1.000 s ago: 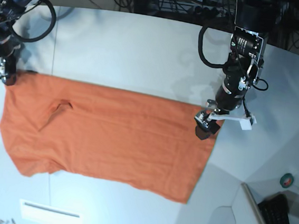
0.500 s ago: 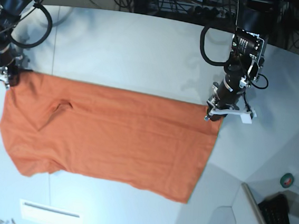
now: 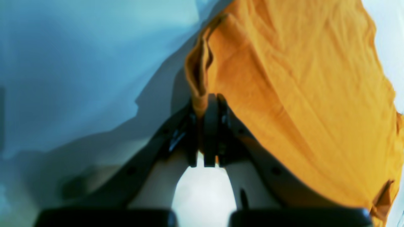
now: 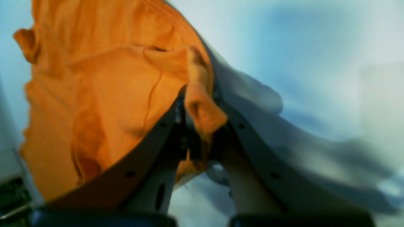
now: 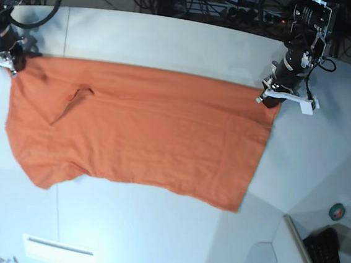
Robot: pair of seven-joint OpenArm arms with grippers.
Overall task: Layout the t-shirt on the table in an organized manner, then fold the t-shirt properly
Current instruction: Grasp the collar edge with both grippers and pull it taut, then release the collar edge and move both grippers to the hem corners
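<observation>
T-shirt (image 5: 138,134) lies spread on the white table (image 5: 171,44), both fingers pinching its far corners.

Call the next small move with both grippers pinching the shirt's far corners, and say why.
Probably keep drawing the far edge back, taut. The left gripper and right gripper are each shut on a corner of the t-shirt, and a pucker remains near the right gripper's end.

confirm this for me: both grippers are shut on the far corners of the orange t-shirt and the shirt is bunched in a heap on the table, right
Not a heap. The base view shows the t-shirt spread out flat on the table. The left gripper and right gripper are indeed shut on its far corners.
</observation>
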